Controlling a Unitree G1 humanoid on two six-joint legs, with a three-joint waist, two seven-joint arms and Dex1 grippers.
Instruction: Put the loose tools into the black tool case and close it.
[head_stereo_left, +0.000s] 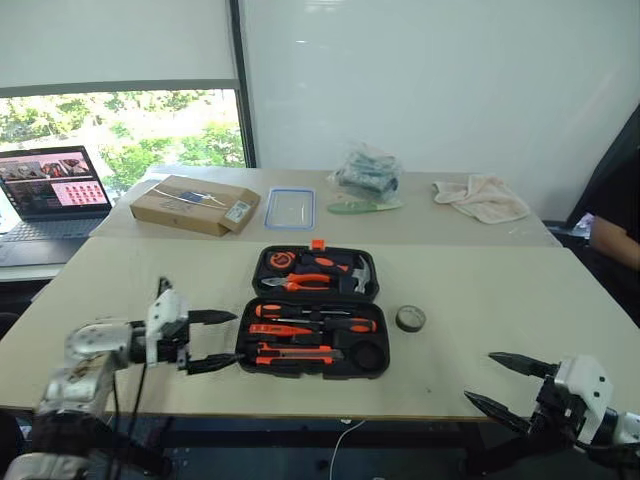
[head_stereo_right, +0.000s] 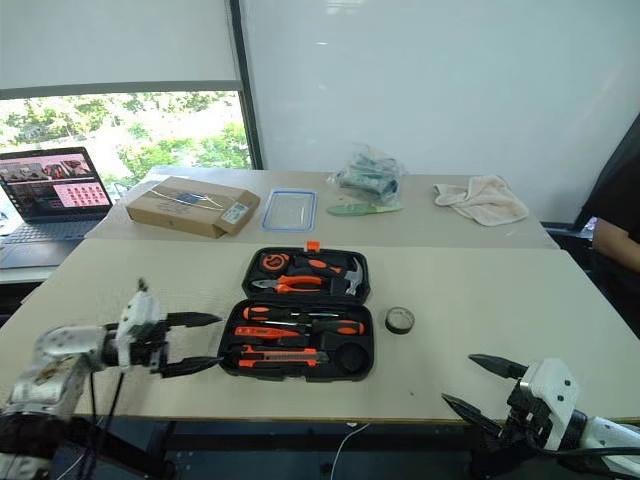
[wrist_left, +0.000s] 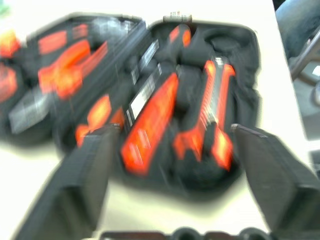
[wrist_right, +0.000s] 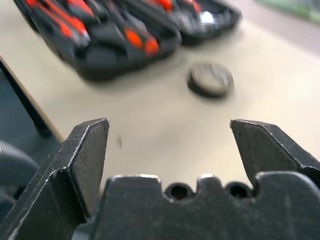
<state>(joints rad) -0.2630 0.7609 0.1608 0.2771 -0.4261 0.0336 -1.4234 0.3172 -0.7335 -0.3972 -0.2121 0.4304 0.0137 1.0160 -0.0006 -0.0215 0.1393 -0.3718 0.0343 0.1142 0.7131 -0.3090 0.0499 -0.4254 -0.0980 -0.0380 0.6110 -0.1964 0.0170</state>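
The black tool case (head_stereo_left: 245, 345) lies open at the table's middle. Its near half holds orange-and-black screwdrivers (head_stereo_left: 300, 320) and the utility knife (head_stereo_left: 295, 353), beside a round empty recess (head_stereo_left: 370, 356). Pliers, a hammer and a tape measure sit in the far half. The small black tape roll (head_stereo_left: 410, 318) lies loose on the table, just right of the case. My left gripper (head_stereo_left: 232, 338) is open at the case's left edge, holding nothing. My right gripper (head_stereo_left: 478, 377) is open and empty near the table's front right edge, pointing toward the tape roll (wrist_right: 210, 79).
At the back stand a cardboard box (head_stereo_left: 195, 203), a blue-rimmed tray (head_stereo_left: 290, 208), a plastic bag (head_stereo_left: 367, 172) and a cloth (head_stereo_left: 482, 196). A laptop (head_stereo_left: 52, 190) sits far left. A person's arm (head_stereo_left: 615, 235) shows at the right edge.
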